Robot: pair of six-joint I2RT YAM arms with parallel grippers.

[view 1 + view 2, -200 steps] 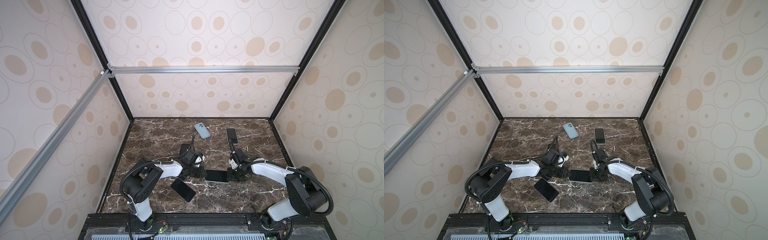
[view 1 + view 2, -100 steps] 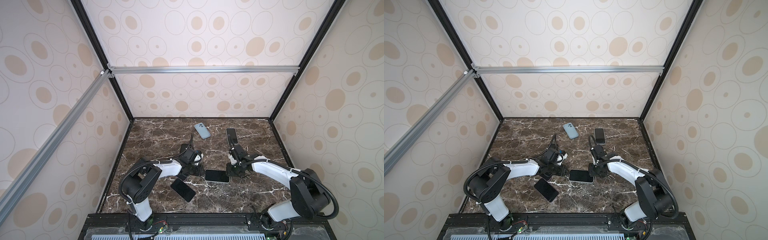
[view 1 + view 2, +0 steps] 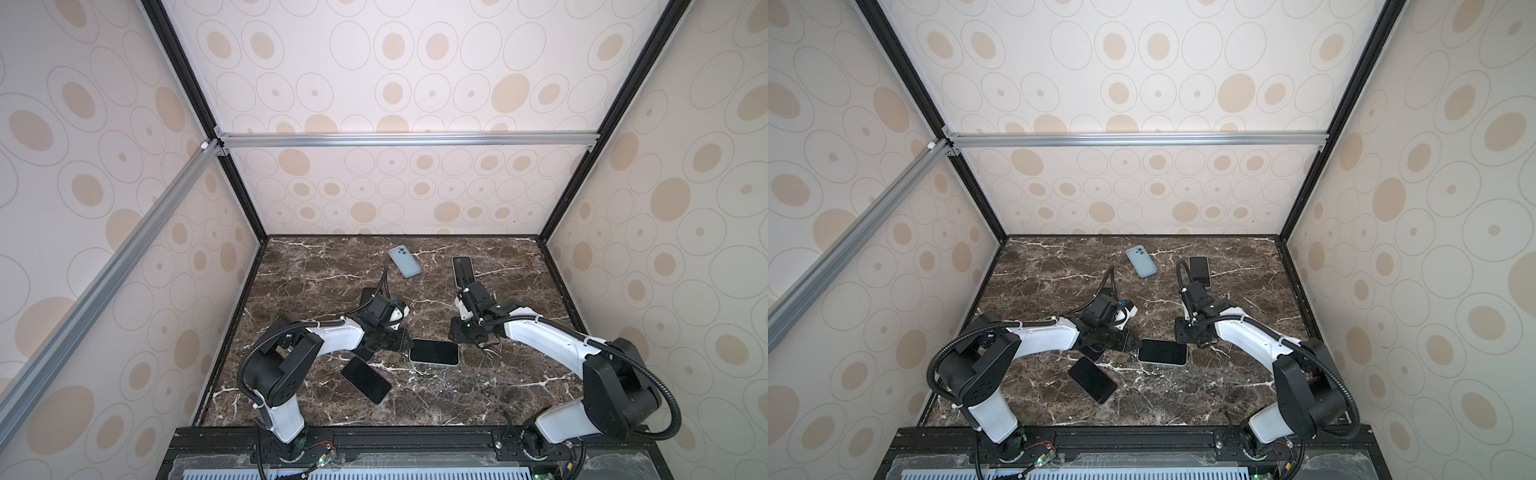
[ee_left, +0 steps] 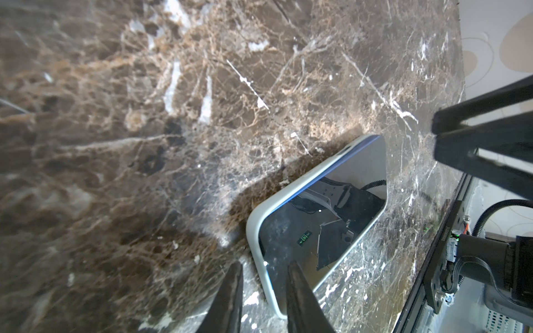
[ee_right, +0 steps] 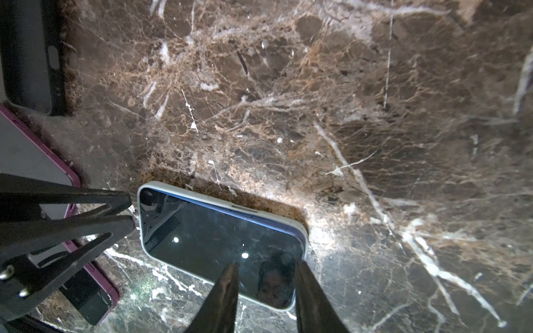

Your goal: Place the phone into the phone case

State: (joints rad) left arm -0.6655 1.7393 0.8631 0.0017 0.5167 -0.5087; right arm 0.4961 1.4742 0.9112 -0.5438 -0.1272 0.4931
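Note:
A phone (image 3: 434, 352) with a dark screen lies flat mid-table inside a pale phone case, whose rim (image 5: 184, 191) runs round its edges. My left gripper (image 3: 402, 345) is at the phone's left end. In the left wrist view its jaws (image 4: 265, 265) stand slightly apart, one finger over the screen (image 4: 331, 207) and one over the table. My right gripper (image 3: 462, 336) hovers at the phone's right end. In the right wrist view it (image 5: 266, 264) is open above the corner and holds nothing.
A dark phone in a maroon case (image 3: 365, 380) lies near the front left. A light blue case (image 3: 404, 262) and a black phone (image 3: 462, 270) lie at the back. A black case (image 5: 28, 57) sits beside the left arm. Patterned walls close in the marble table (image 3: 519, 386).
My right gripper has opened and drawn a little up and back from the phone's right end. The left gripper and the phone have stayed where they were.

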